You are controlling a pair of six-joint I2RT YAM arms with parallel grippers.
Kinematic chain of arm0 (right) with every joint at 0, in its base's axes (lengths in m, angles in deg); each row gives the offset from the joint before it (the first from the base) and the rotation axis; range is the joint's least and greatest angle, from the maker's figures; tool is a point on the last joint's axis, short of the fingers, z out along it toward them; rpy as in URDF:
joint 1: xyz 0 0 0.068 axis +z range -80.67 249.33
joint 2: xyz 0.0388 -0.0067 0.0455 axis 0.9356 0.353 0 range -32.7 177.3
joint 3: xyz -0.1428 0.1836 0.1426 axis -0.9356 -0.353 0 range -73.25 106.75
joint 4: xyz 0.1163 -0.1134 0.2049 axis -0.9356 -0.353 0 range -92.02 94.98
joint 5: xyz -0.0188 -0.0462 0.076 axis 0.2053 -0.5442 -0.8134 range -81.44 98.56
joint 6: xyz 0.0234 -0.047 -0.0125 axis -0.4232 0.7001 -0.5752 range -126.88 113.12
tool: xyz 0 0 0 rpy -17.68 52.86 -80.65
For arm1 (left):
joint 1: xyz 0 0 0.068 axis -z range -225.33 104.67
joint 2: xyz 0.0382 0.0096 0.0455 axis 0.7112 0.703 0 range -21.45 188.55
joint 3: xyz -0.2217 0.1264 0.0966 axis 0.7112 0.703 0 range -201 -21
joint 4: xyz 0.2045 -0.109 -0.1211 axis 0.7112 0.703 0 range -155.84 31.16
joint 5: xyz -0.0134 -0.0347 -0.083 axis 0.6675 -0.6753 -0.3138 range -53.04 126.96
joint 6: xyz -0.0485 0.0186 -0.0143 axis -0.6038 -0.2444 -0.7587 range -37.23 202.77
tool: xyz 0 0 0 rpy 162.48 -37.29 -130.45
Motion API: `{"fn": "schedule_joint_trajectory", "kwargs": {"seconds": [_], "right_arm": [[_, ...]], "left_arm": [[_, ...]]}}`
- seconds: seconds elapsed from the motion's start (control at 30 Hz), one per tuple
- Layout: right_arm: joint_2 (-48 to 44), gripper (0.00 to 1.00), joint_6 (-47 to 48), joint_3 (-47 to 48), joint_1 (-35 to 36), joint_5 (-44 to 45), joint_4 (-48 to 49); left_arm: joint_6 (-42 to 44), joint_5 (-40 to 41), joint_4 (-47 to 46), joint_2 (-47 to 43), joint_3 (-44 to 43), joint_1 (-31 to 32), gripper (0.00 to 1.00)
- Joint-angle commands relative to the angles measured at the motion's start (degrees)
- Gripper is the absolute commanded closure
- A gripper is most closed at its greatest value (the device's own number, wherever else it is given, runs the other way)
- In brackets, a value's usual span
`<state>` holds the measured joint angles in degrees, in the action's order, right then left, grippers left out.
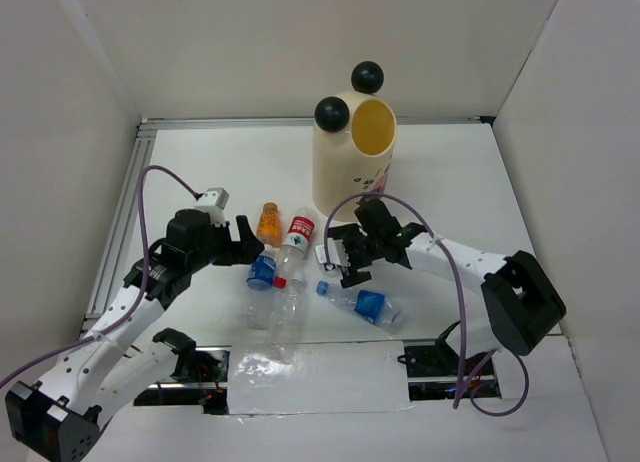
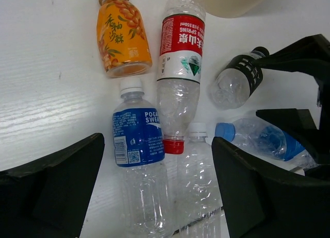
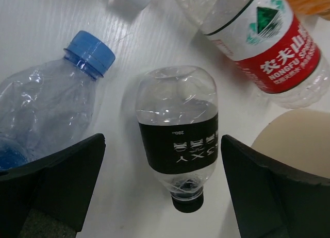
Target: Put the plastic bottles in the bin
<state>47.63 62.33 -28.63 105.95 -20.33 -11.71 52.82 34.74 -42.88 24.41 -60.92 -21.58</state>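
Bin [image 1: 352, 167], upright past both pairs of fingers; shows only an edge in the wrist views. Left gripper [image 2: 157, 145], fingers wide apart; between them, lying flat: blue-label bottle [image 2: 135, 137] and clear bottle [image 2: 198, 171], both cropped, and red-label bottle [image 2: 180, 68]. Right gripper [image 3: 162, 145], fingers parted, touching nothing, black-label bottle [image 3: 178, 145] between them; blue-cap bottle [image 3: 46, 104] partly hidden behind 1 finger. Amber bottle [image 2: 122, 34] beyond the left fingers.

Left wrist view: cream cylindrical bin [image 2: 232, 1] is cut by the top edge, only its base shows. Amber-orange short bottle [image 2: 122, 37] loses its top end there too. Blue-label clear bottle [image 2: 135, 140] and white-capped clear bottle [image 2: 198, 186] run off the bottom. Blue-capped crushed clear bottle [image 2: 258, 137] sits partly behind the fingers [image 2: 289, 124] of the right gripper [image 1: 343, 254], right of frame.
Right wrist view: red-label clear bottle [image 3: 258, 42] is cut at the top and right edges.
Top view: black-label clear bottle [image 3: 178, 140] is mostly hidden under that gripper.
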Motion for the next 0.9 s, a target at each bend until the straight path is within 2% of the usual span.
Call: {"fn": "schedule_joint_trajectory", "kwargs": {"seconds": [0.0, 0.1, 0.33, 0.37, 0.43, 0.53, 0.57, 0.67, 0.77, 0.87], "right_arm": [[2.27, 0.00, 4.87, 1.43, 1.00, 2.17, 2.10], [5.09, 0.00, 4.88, 1.43, 1.00, 2.69, 2.79], [8.17, 0.21, 5.41, -0.32, 1.00, 3.84, 7.45], [8.17, 0.26, 5.41, -0.32, 1.00, 3.84, 7.46], [7.65, 0.44, 5.93, 1.95, 1.00, 3.23, 4.23], [5.37, 0.64, 3.22, 9.76, 0.13, -0.28, -6.31], [3.71, 0.67, 0.51, 15.26, -0.41, -2.04, -12.52], [-1.99, 0.69, -10.88, 22.16, -3.22, -9.77, -16.09], [-6.84, 0.69, -19.17, 28.40, -3.74, -12.86, -14.26], [-11.59, 0.69, -29.35, 32.19, -3.75, -11.46, -8.99]], "left_arm": [[-1.07, 0.28, -1.25, -0.87, 0.99, 0.60, 0.02], [-1.07, 0.28, -1.25, -0.87, 0.99, 1.12, 0.02], [-3.79, -0.24, -0.72, -0.87, 0.99, 1.74, 0.03], [-4.84, -0.24, -0.12, -0.87, 0.99, 1.74, 0.05], [-5.55, -0.24, 0.68, -0.34, 0.99, 2.36, 0.05], [-7.22, 0.46, 2.00, -0.34, 0.99, 3.06, 0.06], [-7.74, 0.46, 2.00, -0.34, 0.99, 3.76, 0.06], [-8.98, 0.46, 2.62, 0.36, 1.60, 5.77, 0.07], [-10.47, 1.25, 3.84, 2.82, 2.13, 7.54, 0.07], [-11.70, 2.56, 3.85, 4.23, 2.66, 9.99, 0.07]]}}
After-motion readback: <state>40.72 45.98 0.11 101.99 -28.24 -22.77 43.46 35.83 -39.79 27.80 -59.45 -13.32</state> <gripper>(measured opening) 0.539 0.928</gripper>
